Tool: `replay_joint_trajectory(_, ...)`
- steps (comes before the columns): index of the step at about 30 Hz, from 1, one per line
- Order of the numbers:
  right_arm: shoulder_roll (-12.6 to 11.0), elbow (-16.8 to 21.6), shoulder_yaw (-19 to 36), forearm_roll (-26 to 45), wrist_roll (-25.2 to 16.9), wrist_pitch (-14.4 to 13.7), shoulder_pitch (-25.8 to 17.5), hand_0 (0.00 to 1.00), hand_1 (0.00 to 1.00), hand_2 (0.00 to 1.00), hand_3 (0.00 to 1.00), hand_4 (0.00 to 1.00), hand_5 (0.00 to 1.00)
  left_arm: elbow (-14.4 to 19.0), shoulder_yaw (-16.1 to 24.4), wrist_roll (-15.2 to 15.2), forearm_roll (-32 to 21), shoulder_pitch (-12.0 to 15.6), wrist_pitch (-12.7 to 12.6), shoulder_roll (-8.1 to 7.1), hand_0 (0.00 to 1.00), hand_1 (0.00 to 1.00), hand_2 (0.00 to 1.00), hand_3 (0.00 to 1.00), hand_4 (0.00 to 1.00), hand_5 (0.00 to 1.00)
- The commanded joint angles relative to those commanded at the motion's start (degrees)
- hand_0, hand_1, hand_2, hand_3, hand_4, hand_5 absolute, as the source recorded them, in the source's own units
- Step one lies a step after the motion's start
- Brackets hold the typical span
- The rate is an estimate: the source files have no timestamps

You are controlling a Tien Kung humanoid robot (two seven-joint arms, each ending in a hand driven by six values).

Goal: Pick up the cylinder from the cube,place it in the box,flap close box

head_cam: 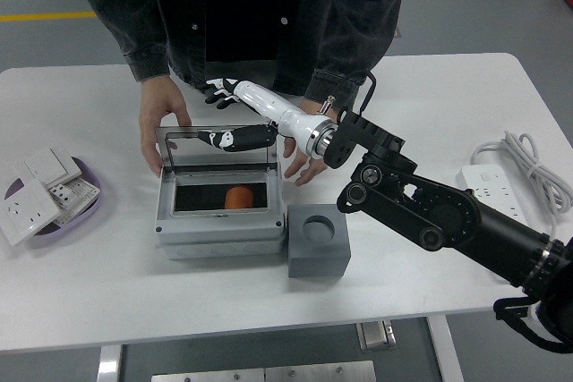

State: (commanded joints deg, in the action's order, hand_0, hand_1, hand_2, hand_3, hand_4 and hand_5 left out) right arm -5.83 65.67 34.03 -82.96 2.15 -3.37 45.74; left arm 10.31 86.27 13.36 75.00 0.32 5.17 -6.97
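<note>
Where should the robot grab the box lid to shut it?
Probably the lid's free top edge, reached from behind, the person's side. It stands upright, hinged at the box's far rim, so pulling that edge forward swings it down. The right hand is there.

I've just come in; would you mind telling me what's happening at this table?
The orange cylinder already lies inside the grey box, and the grey cube beside the box is empty. The robot's right hand is at the box's raised lid, fingers on its far side and thumb on the near side, seemingly ready to flap it shut. A person across the table steadies the box with a hand on its left side and the other hand by its right.
</note>
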Motion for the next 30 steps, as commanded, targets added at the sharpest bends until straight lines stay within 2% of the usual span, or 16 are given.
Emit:
replay_joint_trajectory(3,-0.7,0.4,-0.8,-0.2,0.3,0.0,-0.1,0.872,0.762,0.770,0.883,0.742,0.391,0.0,0.1,0.0,0.1,0.0,0.0,0.01,0.637,0.670,0.659,0.702,0.752,0.324)
replay_joint_trajectory(8,-2.8,3.7,-1.8,-1.1,0.9,0.0,-0.9,0.867,0.760,0.769,0.881,0.740,0.390,0.0,0.1,0.0,0.2,0.1,0.0,0.08,0.638,0.670,0.659,0.702,0.752,0.323)
replay_joint_trajectory(18,-9.3,13.8,-5.0,-0.9,3.2,0.8,-4.5,0.857,0.756,0.768,0.880,0.729,0.397,0.0,0.2,-0.1,0.2,0.1,0.0,0.27,0.638,0.671,0.659,0.702,0.752,0.324)
replay_joint_trajectory(25,-11.7,20.5,-5.6,-1.0,4.1,-0.1,-6.6,0.830,0.748,0.769,0.881,0.725,0.405,0.0,0.1,-0.2,0.2,0.1,0.0,0.29,0.638,0.670,0.659,0.701,0.750,0.322)
replay_joint_trajectory(30,-12.6,22.5,-8.5,1.9,3.6,-0.5,-8.2,0.818,0.741,0.769,0.881,0.720,0.411,0.0,-0.4,-0.4,-0.3,-0.1,0.1,0.20,0.638,0.671,0.658,0.701,0.750,0.322)
